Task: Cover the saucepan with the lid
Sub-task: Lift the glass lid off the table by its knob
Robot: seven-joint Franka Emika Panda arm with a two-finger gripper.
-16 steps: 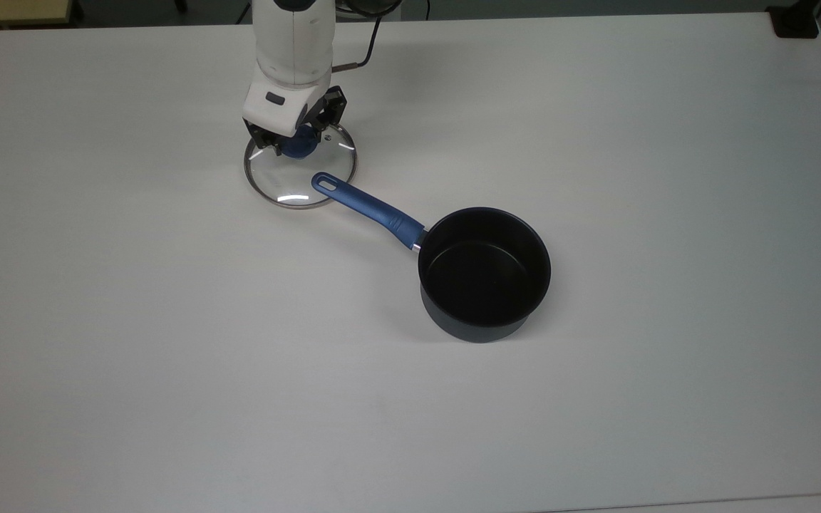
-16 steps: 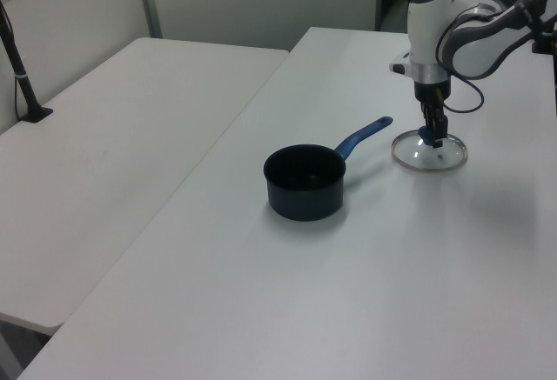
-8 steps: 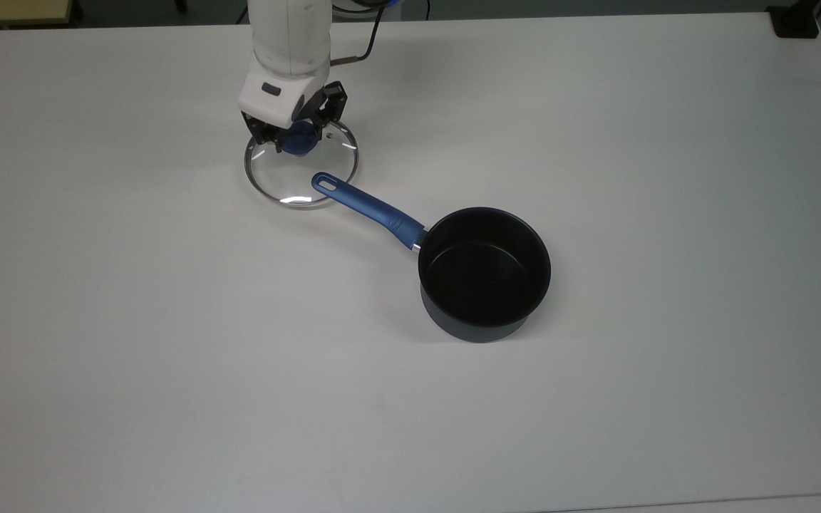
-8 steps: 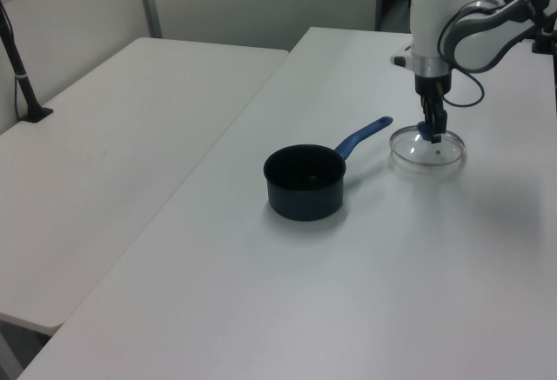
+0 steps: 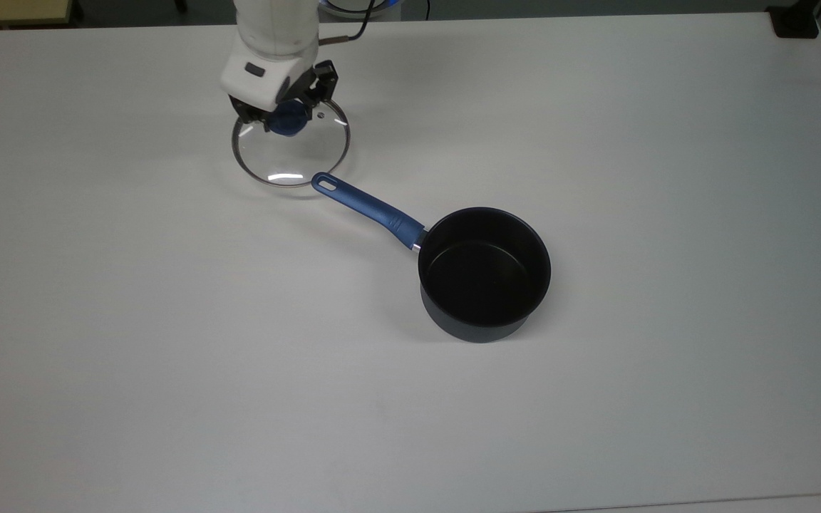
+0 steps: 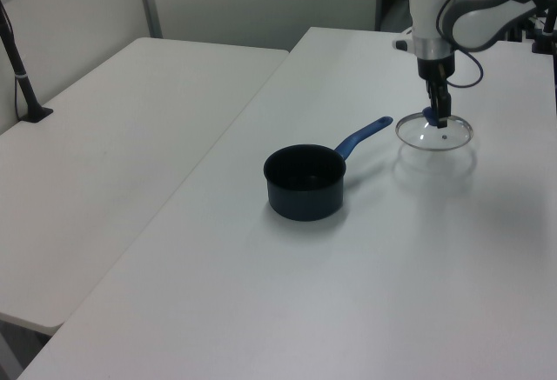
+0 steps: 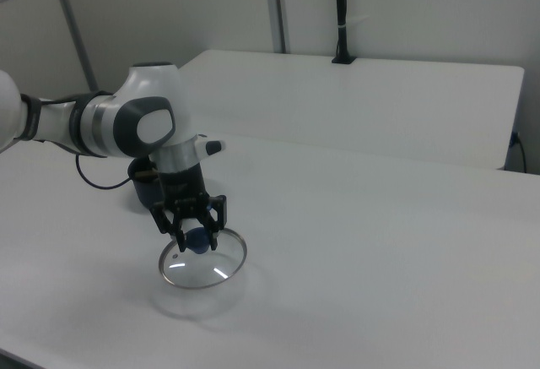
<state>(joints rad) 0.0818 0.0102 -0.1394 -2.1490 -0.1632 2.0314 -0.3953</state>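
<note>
White worktop (image 5: 168, 356) carries the pan (image 5: 483, 274), well apart from the gripper (image 5: 284, 117), which is closed on the lid (image 5: 289, 153) knob, lid raised.

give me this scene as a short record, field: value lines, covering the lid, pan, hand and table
lid: clear glass with a metal rim, held level above the table, its shadow below it in the left view
knob: blue, gripped by the hand
hand: shut on the knob, pointing down
pan: black, uncovered, upright on the table, nothing inside
pan handle: blue, loop end pointing toward the lid
table: white
task state: lid lifted, not yet on the pan
</note>
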